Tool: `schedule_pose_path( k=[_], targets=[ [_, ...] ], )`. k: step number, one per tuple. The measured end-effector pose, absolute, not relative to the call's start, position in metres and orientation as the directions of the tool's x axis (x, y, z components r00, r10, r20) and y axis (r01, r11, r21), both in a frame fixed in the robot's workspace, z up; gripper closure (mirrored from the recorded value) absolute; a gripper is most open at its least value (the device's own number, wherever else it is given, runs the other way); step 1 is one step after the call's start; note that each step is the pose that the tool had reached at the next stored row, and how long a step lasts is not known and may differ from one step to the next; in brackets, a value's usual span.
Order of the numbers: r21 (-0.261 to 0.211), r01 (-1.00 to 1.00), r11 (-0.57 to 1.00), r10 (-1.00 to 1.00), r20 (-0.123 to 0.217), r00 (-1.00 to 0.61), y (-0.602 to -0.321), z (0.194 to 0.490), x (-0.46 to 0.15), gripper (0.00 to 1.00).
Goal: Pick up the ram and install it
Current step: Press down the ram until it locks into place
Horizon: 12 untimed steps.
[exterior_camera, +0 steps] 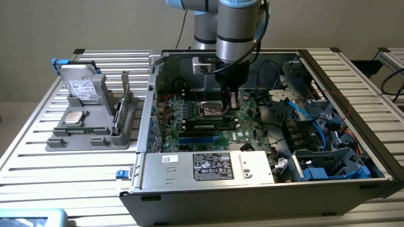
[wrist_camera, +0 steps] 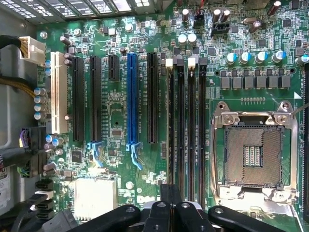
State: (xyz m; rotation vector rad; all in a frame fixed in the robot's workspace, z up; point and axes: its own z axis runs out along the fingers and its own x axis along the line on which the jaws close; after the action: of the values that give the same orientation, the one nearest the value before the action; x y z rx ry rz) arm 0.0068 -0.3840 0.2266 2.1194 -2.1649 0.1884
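My gripper hangs inside the open computer case, low over the motherboard near the CPU socket. Its black fingers are shut, and I see nothing between them. The memory slots run as long black bars just beyond the fingertips, beside the socket, and one holds a memory stick. A slim dark stick that looks like the ram stands on edge in the grey holder at the exterior view's left, far from the gripper.
A taller green card with a metal bracket stands in the same holder, along with a drive and a processor. The case walls, power supply, cables and blue drive bays hem in the motherboard.
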Motion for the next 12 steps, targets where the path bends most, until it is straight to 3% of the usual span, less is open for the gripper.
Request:
schedule_pose_path(
  k=[12],
  targets=[
    [-0.014,-1.000,0.020,-0.986,0.163,-0.022,-0.3840,0.2243,0.0068,0.89]
  ],
)
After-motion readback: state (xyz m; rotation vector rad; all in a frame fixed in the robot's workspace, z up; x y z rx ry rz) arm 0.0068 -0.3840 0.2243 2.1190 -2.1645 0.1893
